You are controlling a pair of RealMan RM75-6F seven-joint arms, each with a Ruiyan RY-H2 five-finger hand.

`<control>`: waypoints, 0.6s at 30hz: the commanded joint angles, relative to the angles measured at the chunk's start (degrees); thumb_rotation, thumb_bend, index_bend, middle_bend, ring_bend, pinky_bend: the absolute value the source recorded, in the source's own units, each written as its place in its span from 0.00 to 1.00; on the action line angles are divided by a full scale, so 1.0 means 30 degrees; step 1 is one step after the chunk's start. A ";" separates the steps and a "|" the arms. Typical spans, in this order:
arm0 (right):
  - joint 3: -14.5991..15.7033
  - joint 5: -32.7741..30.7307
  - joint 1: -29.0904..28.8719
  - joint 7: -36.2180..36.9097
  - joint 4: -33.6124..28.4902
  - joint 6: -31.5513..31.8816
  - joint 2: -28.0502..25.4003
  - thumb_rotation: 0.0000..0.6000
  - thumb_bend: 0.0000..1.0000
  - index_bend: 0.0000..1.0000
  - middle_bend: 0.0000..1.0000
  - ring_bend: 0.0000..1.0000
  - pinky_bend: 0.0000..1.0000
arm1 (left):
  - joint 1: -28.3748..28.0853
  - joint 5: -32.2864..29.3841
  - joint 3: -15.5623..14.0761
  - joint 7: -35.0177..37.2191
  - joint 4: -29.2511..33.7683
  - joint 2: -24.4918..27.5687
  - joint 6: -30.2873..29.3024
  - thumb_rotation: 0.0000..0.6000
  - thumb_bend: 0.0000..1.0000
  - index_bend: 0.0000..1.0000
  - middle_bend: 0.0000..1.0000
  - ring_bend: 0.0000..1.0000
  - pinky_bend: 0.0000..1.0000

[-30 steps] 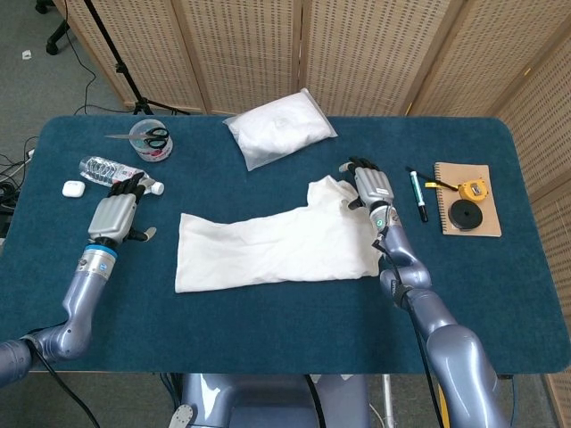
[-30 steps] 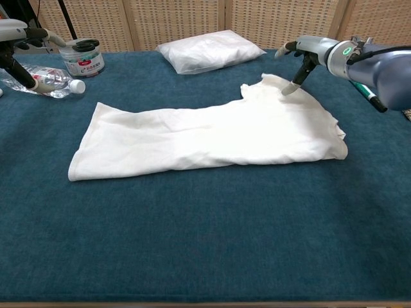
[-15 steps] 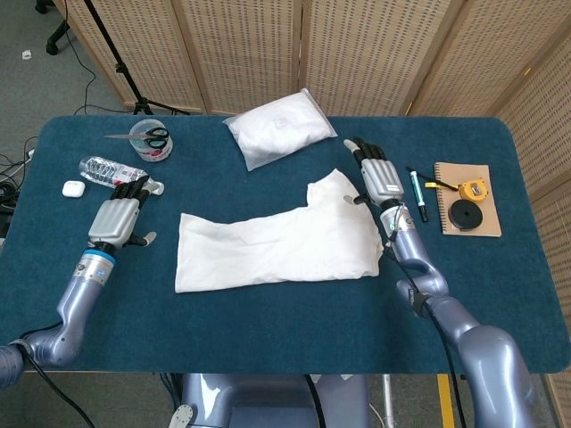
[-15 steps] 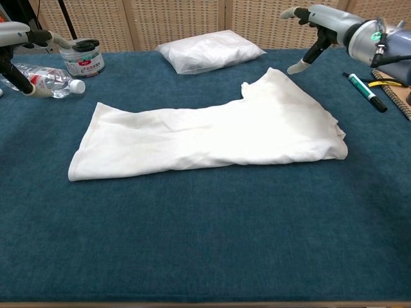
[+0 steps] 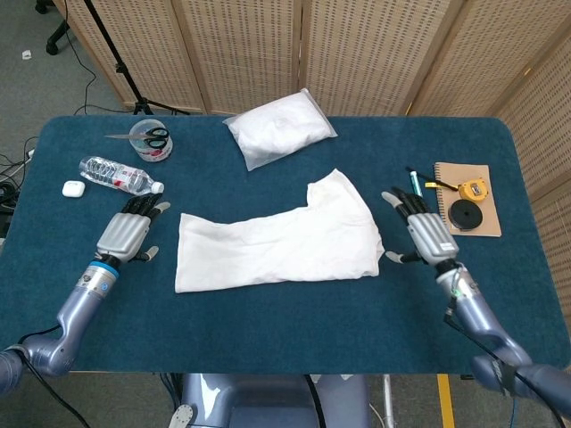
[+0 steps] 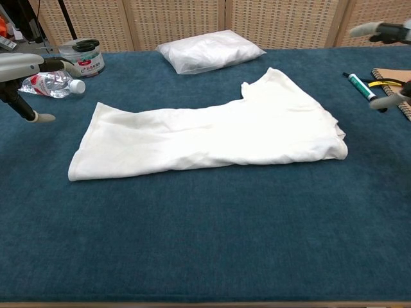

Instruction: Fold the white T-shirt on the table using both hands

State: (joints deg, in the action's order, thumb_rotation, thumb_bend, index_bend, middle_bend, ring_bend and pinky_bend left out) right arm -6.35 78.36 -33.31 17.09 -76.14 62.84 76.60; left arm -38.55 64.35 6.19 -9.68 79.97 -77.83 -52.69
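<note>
The white T-shirt (image 5: 277,241) lies on the blue table, folded into a long strip, with one sleeve (image 5: 337,189) sticking up at its far right; the chest view shows the shirt (image 6: 205,135) across the middle. My left hand (image 5: 129,234) hovers open just left of the shirt's left edge, fingers spread, and in the chest view part of it shows at the left border. My right hand (image 5: 426,235) is open to the right of the shirt, apart from the cloth; its fingertips (image 6: 385,32) peek in at the right border.
A bagged white cloth (image 5: 279,134) lies at the back centre. A water bottle (image 5: 116,174), an earbud case (image 5: 72,188) and a jar with scissors (image 5: 150,139) sit at the back left. A marker (image 5: 416,183), a notebook (image 5: 467,198) and a tape measure (image 5: 474,188) lie right.
My right hand has left the sleeve and pulled back toward me and to the right, off the cloth. My left hand has moved nearer and slightly right, toward the shirt's left edge.
</note>
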 commanded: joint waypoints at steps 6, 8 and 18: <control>0.1682 0.1193 0.3073 -0.1443 -0.2727 0.3134 -0.1226 1.00 0.00 0.00 0.00 0.00 0.00 | -0.0864 -0.0554 0.0639 -0.0001 -0.1434 -0.1210 0.1143 1.00 0.37 0.05 0.00 0.00 0.00; 0.1754 0.1297 0.3364 -0.1673 -0.2936 0.3473 -0.1275 1.00 0.00 0.00 0.00 0.00 0.00 | -0.1155 -0.0895 0.0826 -0.0331 -0.1707 -0.1520 0.1399 1.00 0.38 0.11 0.00 0.00 0.00; 0.1653 0.1804 0.4061 -0.1761 -0.2939 0.4175 -0.1306 1.00 0.00 0.00 0.00 0.00 0.00 | -0.2425 -0.4307 0.1587 -0.3247 -0.3695 -0.4057 0.1943 1.00 0.38 0.26 0.00 0.00 0.00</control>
State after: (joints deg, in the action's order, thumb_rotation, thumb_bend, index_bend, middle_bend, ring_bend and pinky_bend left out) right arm -1.25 83.76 -21.19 11.83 -85.08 75.29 72.72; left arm -45.01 53.59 10.37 -17.62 70.32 -88.26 -47.11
